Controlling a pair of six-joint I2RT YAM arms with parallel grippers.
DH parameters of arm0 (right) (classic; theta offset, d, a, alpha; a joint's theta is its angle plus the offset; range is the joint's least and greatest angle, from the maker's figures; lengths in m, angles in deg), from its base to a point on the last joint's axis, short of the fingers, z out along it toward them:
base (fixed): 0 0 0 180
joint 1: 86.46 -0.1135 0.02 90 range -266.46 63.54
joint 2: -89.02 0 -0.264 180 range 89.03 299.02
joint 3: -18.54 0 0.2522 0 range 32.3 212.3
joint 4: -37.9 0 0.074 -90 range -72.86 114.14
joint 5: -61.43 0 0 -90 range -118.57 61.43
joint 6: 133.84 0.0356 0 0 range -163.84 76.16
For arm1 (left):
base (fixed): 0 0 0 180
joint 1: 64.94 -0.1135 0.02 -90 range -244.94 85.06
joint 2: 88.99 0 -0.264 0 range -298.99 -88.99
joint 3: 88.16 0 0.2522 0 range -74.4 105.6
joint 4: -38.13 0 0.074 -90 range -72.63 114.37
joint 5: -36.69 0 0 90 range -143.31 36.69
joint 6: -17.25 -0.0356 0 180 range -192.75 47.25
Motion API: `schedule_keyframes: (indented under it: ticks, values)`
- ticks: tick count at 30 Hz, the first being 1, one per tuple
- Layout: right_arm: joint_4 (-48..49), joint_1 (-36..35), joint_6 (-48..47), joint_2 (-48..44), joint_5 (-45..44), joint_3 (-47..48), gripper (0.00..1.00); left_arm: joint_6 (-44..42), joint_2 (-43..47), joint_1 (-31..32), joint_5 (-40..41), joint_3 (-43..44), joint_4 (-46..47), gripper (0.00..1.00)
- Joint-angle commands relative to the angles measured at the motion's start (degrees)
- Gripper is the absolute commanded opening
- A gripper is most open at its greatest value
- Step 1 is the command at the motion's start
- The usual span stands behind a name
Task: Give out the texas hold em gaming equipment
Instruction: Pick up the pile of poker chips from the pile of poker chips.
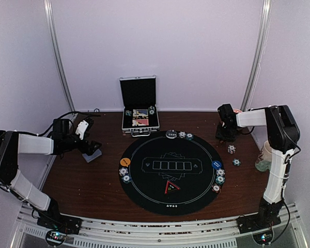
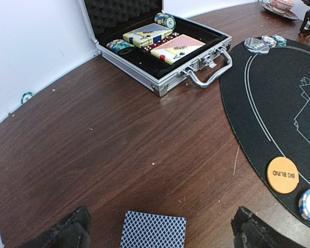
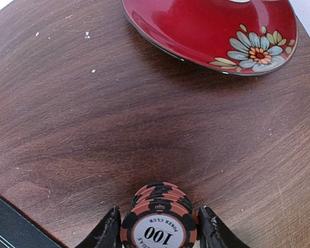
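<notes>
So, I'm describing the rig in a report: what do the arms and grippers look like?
Both alike: left arm and right arm have white tube links between black joint housings, black cables trailing beside them, and matt black, scuffed fingers.

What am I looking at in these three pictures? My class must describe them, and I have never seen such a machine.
Two robot arms, left and right, stand at a table, each ending in a two-finger gripper. The wide picture looks from above and behind them; the other two come from cameras on the wrists. On the table lie an open silver case, a red flowered plate and a black mat with poker chips and an orange BIG BLIND disc at its edge. The left gripper is open over a blue-backed deck of cards. The right gripper straddles a stack of red chips; whether it grips is unclear.
</notes>
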Motion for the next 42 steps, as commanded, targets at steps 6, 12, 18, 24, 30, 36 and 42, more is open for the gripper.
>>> schedule_keyframes:
  ticks: [6, 12, 18, 24, 30, 36, 42]
  values:
    - [-0.7, 0.3, -0.5, -0.7, -2.3, 0.3, 0.43, 0.1, -0.5, -0.2, -0.6, 1.0, 1.8, 0.98]
    - [-0.8, 0.3, -0.5, -1.7, -3.3, 0.2, 0.37, 0.1, -0.5, -0.2, -0.6, 1.0, 1.8, 0.98]
    - [-1.0, 0.1, -0.4, -3.5, -4.1, -0.1, 0.37, 0.1, -0.5, -0.2, -0.5, 1.0, 1.8, 0.98]
    - [-1.8, -1.9, -0.6, -6.6, -6.2, -0.1, 0.35, 0.0, -0.6, -0.2, -0.4, 1.1, 1.8, 0.98]
    - [-2.3, -6.3, -1.0, -11.2, -6.9, -1.2, 0.35, 0.1, -0.6, -0.2, -0.2, 1.1, 1.8, 0.98]
    - [-1.2, -17.6, -2.4, -17.0, -5.6, -4.3, 0.35, 0.2, -0.5, -0.2, -0.1, 1.1, 1.8, 0.98]
    - [1.5, -32.5, -3.2, -19.4, -2.8, -6.3, 0.35, 0.3, 0.0, -0.2, -0.2, 1.0, 1.8, 0.98]
